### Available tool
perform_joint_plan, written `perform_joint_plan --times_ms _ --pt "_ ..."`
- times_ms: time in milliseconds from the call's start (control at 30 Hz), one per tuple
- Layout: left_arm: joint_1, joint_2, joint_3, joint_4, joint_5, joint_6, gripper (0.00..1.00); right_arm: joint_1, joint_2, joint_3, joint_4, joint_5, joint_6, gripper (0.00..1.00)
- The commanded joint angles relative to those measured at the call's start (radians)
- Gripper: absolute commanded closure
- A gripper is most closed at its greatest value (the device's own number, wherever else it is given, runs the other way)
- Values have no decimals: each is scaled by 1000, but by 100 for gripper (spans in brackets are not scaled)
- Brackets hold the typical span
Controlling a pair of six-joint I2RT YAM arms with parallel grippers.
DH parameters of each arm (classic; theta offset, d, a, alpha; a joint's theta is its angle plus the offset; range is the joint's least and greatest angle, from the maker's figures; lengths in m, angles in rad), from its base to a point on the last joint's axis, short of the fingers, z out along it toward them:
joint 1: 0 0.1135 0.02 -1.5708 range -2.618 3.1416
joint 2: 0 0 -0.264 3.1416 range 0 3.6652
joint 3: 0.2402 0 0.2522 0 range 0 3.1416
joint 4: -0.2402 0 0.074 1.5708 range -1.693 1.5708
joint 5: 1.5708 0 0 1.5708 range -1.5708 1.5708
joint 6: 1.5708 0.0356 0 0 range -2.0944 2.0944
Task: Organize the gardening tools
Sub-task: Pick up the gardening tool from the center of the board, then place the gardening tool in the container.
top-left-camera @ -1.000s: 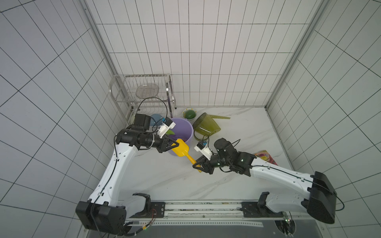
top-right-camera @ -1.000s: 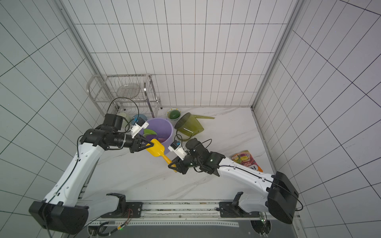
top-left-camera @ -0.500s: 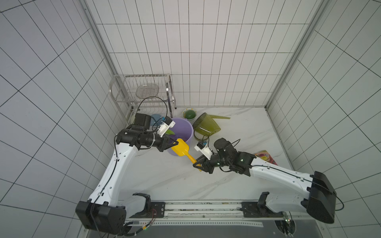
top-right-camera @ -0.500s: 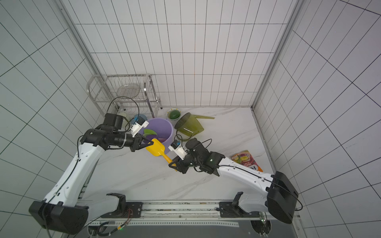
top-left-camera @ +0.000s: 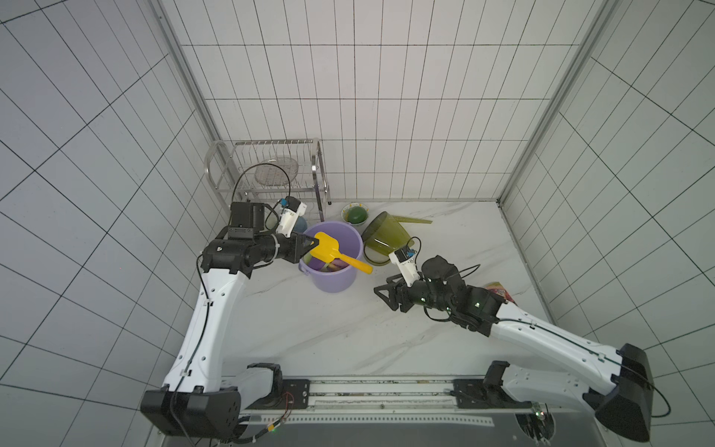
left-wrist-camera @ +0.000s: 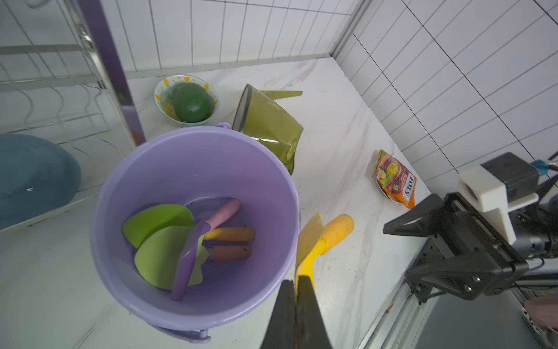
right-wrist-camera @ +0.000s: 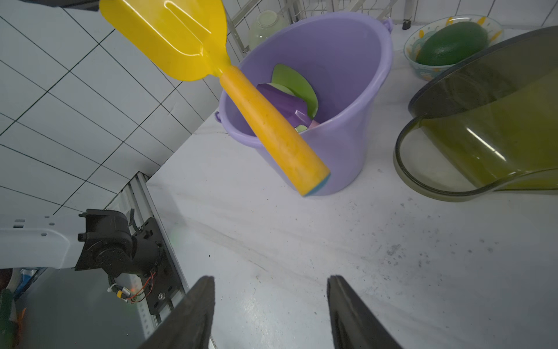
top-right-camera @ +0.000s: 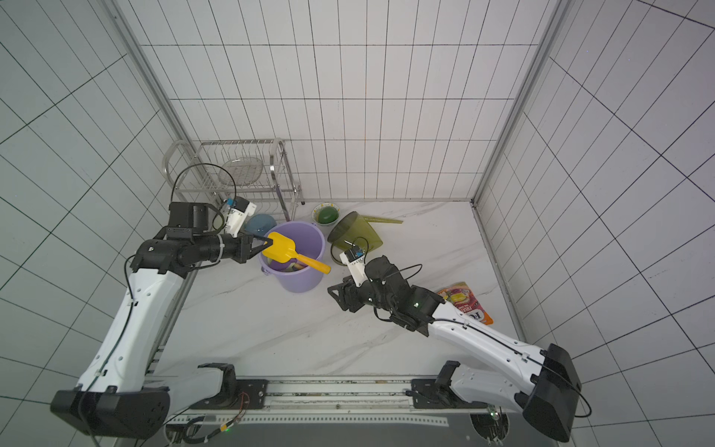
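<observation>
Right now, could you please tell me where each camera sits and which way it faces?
Both top views: high over the front rail, looking down at the table; the whole robot shows, with left pincer and right pincer.
Left wrist: behind the left pincer, looking down into the purple bucket; its shut fingers grip the yellow scoop.
Right wrist: behind the right pincer, low over the table, facing the bucket and watering can; its open fingers show.
Shared: both wrist views see bucket, scoop and watering can.
</observation>
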Motion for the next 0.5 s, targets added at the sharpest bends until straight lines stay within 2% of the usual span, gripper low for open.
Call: perform_joint_plan --times_ms 0,133,233,467 --pt "29 -27 36 99 -66 -78 100 -9 -26 3 -49 87 54 37" --pt "56 -19 48 145 -95 -151 100 -11 -43 -7 -51 106 75 36" --pt "57 -15 47 180 -167 -186 100 -11 -48 -15 -50 108 87 37" --pt "52 1 22 211 -227 -168 100 -13 -57 -28 -55 126 96 36"
